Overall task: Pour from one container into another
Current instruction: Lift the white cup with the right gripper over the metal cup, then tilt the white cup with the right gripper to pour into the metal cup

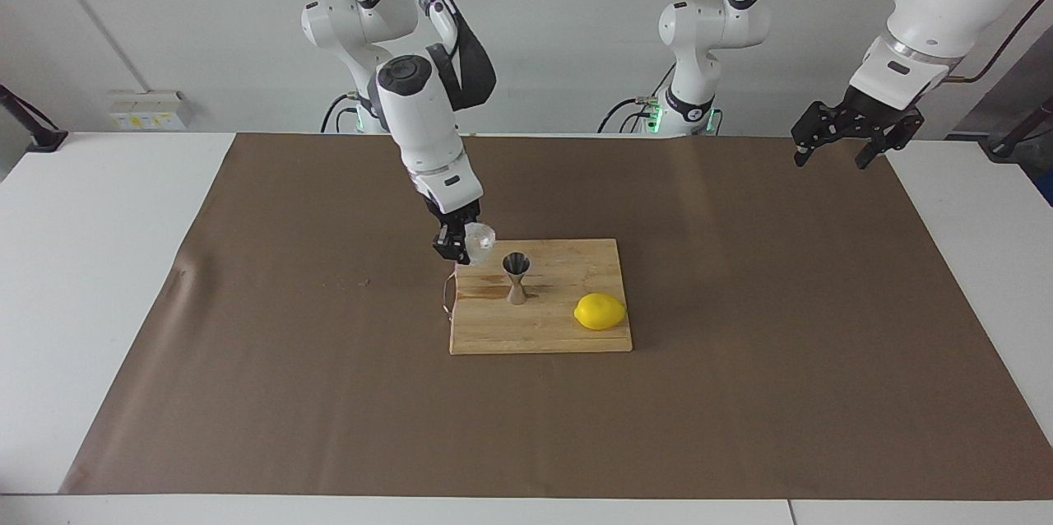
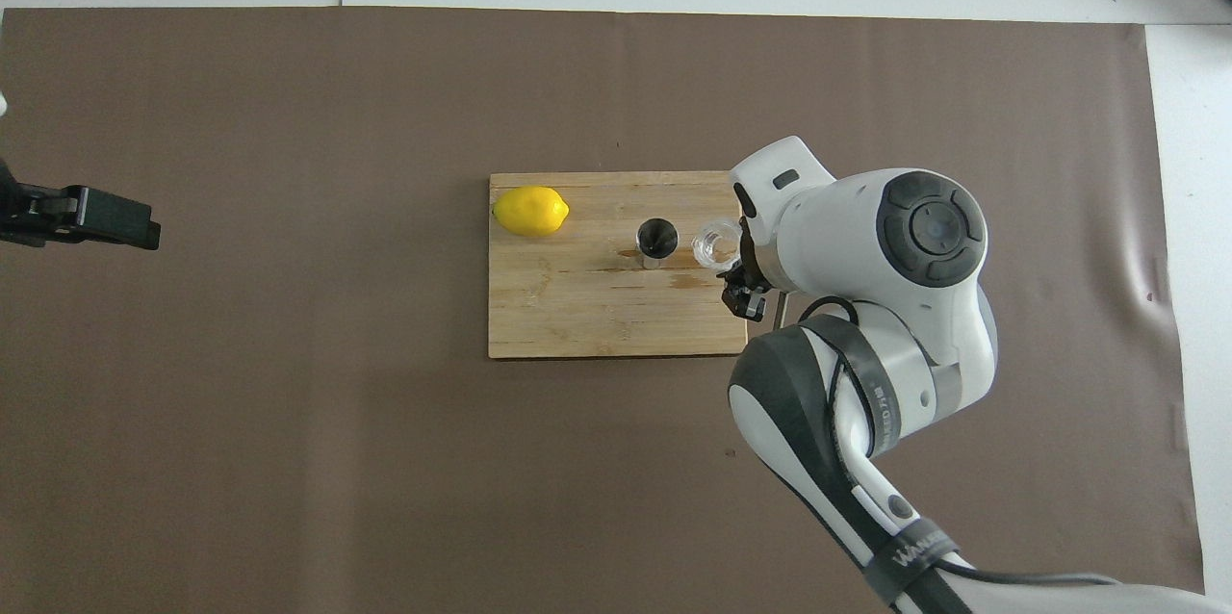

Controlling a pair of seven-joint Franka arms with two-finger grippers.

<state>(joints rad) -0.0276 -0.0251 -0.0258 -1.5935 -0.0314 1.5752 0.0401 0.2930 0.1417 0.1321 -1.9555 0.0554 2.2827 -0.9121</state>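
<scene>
Tumbler (image 1: 479, 238), clamped in right gripper (image 1: 457, 246), hangs over board's (image 1: 539, 327) right-arm edge beside jigger (image 1: 516, 278); left gripper (image 1: 855, 140) waits, jaws apart, over paper's end.

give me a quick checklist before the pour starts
1. Tumbler held by right gripper: ok, gripped and lifted over the board's end toward the right arm.
2. Jigger upright with open mouth up: ok, it stands on the board.
3. Tumbler over jigger mouth: not ok, the overhead view shows it beside the jigger, not over it.
4. Tumbler contents: cannot tell.
5. Lemon out of the way: ok, it lies on the board toward the left arm's end, apart from the jigger.
6. Left gripper clear: ok, it waits open in the air over the mat's end.
</scene>
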